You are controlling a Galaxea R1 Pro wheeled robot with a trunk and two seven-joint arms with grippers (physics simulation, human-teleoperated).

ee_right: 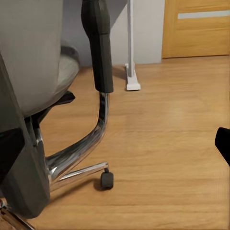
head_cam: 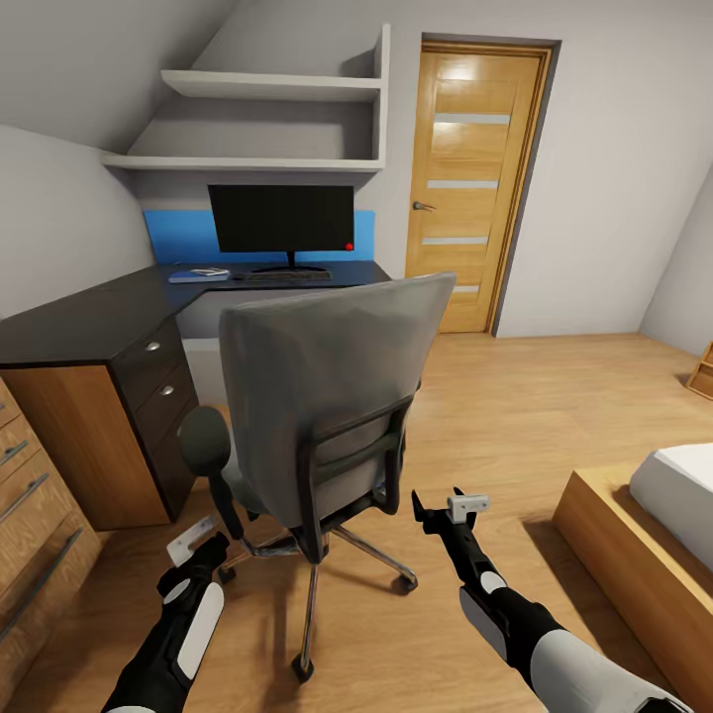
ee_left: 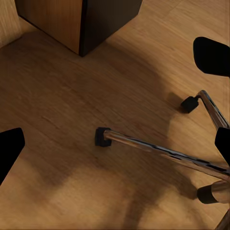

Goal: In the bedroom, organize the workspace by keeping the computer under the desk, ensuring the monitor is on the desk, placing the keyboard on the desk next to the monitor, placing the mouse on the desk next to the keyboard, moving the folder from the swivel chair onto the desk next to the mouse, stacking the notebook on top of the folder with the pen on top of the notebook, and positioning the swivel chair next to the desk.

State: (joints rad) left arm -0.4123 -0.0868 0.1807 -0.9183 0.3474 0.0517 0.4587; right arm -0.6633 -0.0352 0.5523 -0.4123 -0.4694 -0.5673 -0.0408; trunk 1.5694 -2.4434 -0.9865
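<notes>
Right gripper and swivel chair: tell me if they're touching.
Apart. In the head view the right gripper hangs beside the swivel chair with bare floor between them; the right wrist view likewise shows open floor between a fingertip and the chair.

Swivel chair [head_cam: 332, 396] back faces camera, before table [head_cam: 89, 322]. Monitor [head_cam: 281, 219], keyboard [head_cam: 282, 277], folder [head_cam: 197, 275] on table. Both arms low, flanking chair base.
</notes>
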